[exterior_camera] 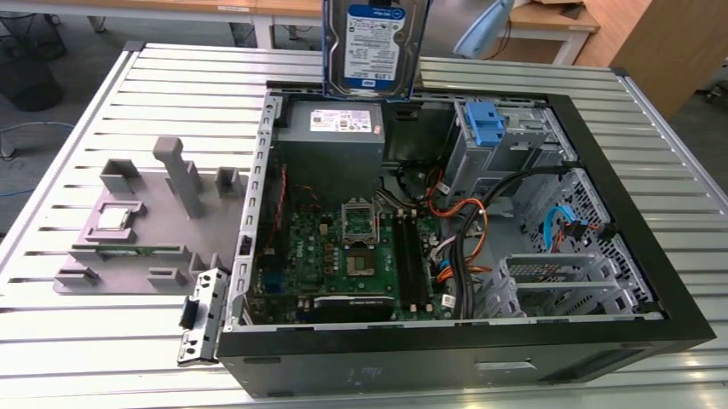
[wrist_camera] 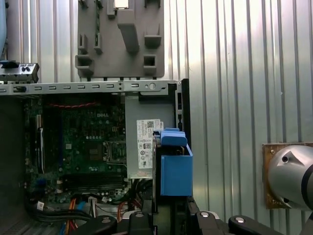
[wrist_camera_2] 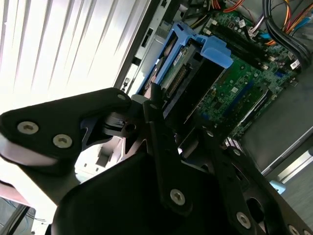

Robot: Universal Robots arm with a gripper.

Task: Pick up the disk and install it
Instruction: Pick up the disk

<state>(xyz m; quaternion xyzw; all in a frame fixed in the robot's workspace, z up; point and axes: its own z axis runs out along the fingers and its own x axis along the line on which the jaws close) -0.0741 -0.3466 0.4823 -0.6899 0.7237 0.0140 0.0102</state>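
Black fingers [wrist_camera_2: 159,132] clamp the disk [exterior_camera: 373,47], which hangs upright, long axis vertical, label outward, over the power supply [exterior_camera: 330,128] at the open computer case's [exterior_camera: 455,371] far edge, the drive cage [exterior_camera: 512,145] lying lower toward the exterior view's right.

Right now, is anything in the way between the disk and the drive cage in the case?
Nothing visible in the open air between them. The disk hangs above the grey power supply; the drive cage lies toward the exterior view's right. A blue bracket sits in the cage's top, and cables run alongside.
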